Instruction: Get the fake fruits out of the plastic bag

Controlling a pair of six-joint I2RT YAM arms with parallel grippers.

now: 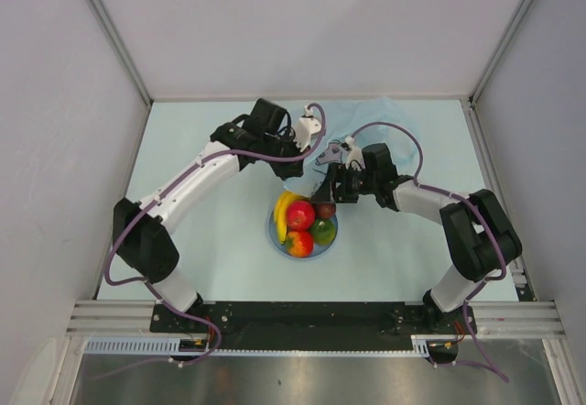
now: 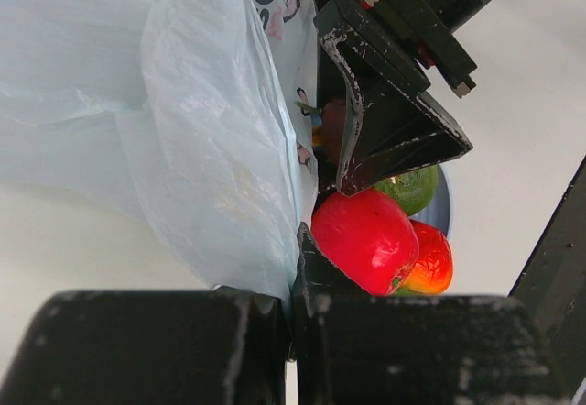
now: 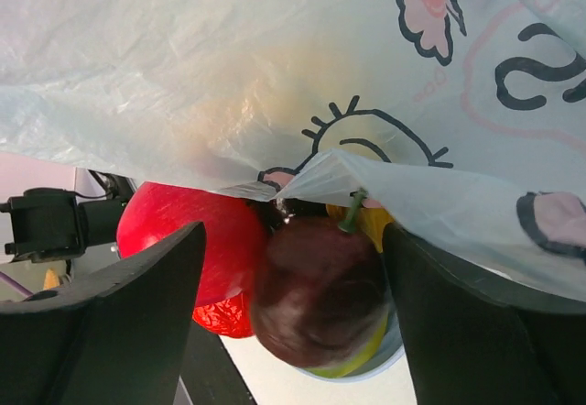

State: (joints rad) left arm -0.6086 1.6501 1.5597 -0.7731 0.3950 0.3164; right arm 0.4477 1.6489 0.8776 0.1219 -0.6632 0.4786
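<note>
The pale-blue plastic bag (image 1: 371,116) lies behind both grippers and covers part of the left wrist view (image 2: 183,121) and right wrist view (image 3: 275,66). My left gripper (image 1: 309,156) (image 2: 295,277) is shut on a fold of the bag film. My right gripper (image 1: 328,191) (image 3: 293,268) is open, with the blurred dark maroon fruit (image 3: 320,304) (image 1: 325,210) between its fingers, over the blue plate (image 1: 272,233). On the plate lie the yellow banana (image 1: 284,211), red apple (image 1: 300,214) (image 2: 366,240), green fruit (image 1: 322,231) (image 2: 412,188) and red-orange fruit (image 1: 300,243) (image 2: 432,258).
Grey walls enclose the table on three sides. The right gripper's black body (image 2: 394,93) hangs just above the fruits in the left wrist view. A metal rail (image 1: 311,318) with both arm bases runs along the near edge.
</note>
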